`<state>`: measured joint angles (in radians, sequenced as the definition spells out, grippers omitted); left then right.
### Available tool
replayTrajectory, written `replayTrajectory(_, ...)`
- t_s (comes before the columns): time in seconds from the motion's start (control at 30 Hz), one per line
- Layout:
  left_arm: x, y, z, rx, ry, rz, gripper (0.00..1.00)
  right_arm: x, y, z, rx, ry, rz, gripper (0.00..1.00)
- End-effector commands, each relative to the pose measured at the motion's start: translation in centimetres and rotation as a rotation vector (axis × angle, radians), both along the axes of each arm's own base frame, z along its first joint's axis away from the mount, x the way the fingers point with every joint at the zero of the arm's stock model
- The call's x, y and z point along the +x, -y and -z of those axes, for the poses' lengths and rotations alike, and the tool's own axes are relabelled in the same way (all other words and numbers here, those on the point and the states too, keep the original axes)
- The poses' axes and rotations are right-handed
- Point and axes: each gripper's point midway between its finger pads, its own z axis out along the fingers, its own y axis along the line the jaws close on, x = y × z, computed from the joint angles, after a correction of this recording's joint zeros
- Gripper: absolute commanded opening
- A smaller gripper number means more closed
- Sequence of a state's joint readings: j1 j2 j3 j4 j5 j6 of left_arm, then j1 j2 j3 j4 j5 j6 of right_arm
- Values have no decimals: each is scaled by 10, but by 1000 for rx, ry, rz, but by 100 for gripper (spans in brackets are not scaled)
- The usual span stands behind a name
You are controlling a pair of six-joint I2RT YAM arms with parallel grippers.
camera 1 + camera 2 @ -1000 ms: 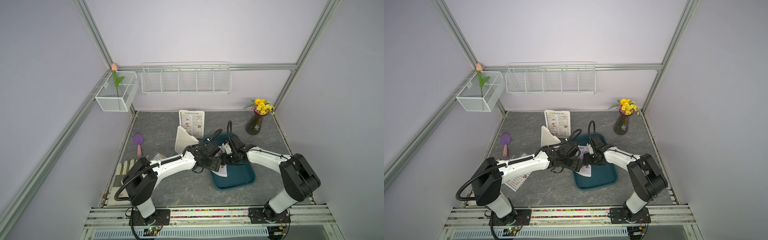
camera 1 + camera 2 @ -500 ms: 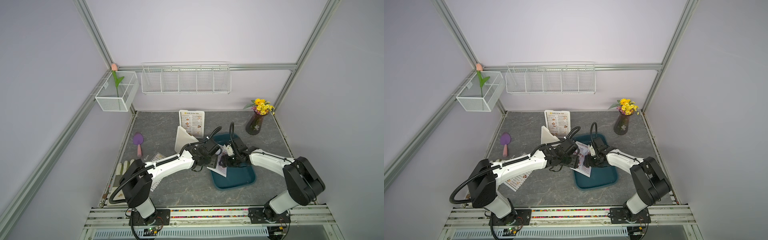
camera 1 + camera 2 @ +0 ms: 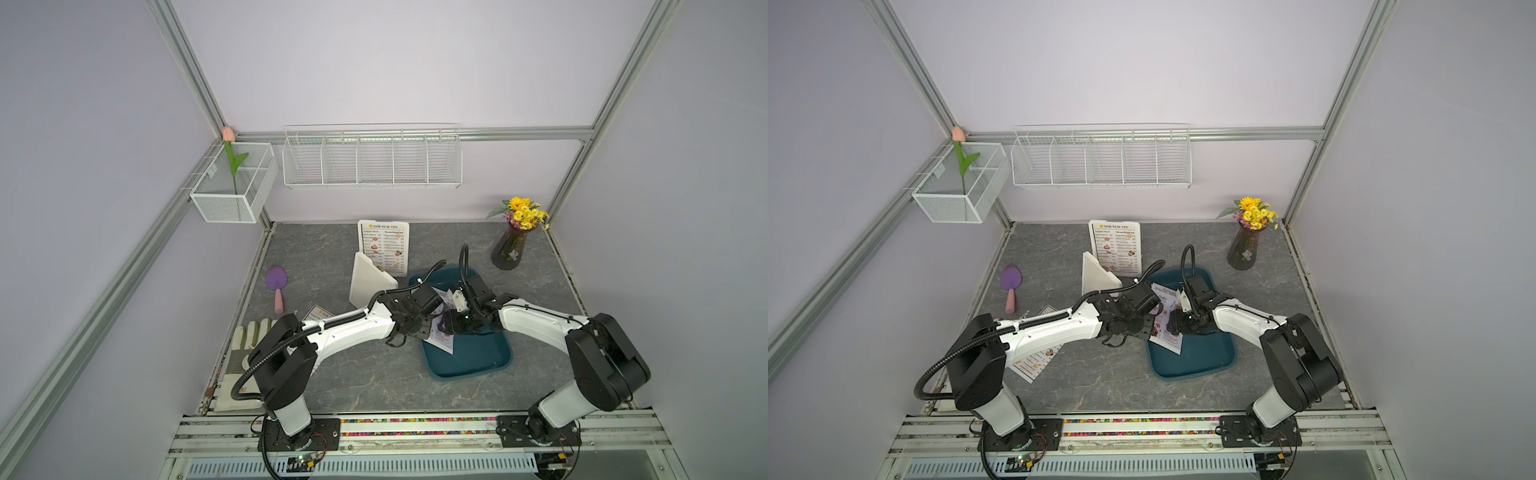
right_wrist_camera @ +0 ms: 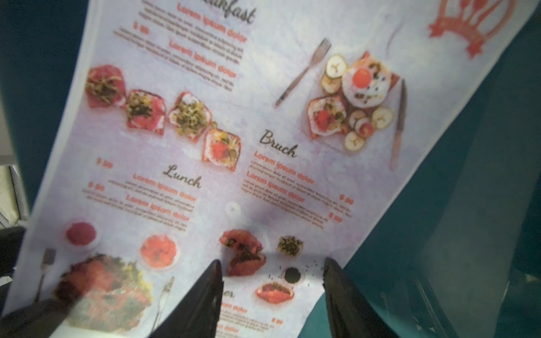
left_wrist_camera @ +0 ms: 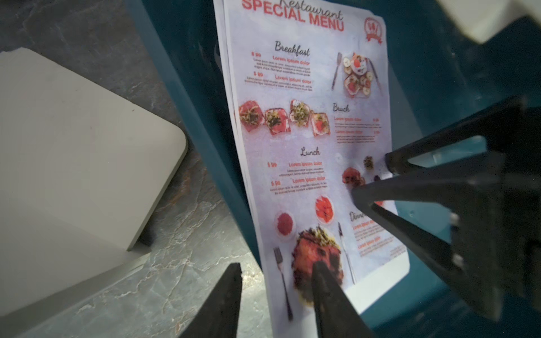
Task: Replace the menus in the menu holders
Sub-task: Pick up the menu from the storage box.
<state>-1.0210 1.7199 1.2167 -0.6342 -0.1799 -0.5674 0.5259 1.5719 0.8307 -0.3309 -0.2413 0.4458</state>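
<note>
A "SPECIAL MENU" sheet (image 5: 307, 140) (image 4: 234, 117) (image 3: 442, 338) lies slanted over the left rim of the teal tray (image 3: 469, 357) (image 5: 187, 87), and the edge of a second sheet shows beneath it. My left gripper (image 5: 276, 264) (image 3: 434, 328) straddles the sheet's edge, one finger over the paper and one beyond it, with a gap left between them. My right gripper (image 4: 272, 260) (image 3: 451, 326) is open, its tips down on the same sheet. One menu holder (image 3: 384, 247) stands with a "DIM SUM INN" menu inside. The other holder (image 3: 368, 282) (image 5: 73, 146) shows only its white back.
A "DIM SUM INN" sheet (image 3: 1034, 365) lies on the table, partly under my left arm. A purple trowel (image 3: 276, 286) and gloves (image 3: 249, 336) lie at the left, and a flower vase (image 3: 509, 249) stands at the back right. Wire baskets (image 3: 372, 158) hang on the wall.
My left gripper's jaws have drawn much closer together around the sheet's edge. My right gripper has shifted slightly and its tips stay on the sheet.
</note>
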Motion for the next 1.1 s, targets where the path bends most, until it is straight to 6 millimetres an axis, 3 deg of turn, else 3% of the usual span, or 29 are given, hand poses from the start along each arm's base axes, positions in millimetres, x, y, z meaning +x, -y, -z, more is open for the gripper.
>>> replayTrajectory(0.0,5,-1,-1,22,22,-29,36,-4,1,7,5,-26,5,57)
replayTrajectory(0.67,6,-1,-34,-16,59,-17,30,-5,2,7,-4,-23,-2,57)
replayTrajectory(0.87,5,-3,-23,8,41,-19,27,-5,2,8,-2,-24,-6,57)
replayTrajectory(1.07,7,-10,-19,34,51,-40,33,-5,2,7,-4,-23,-7,57)
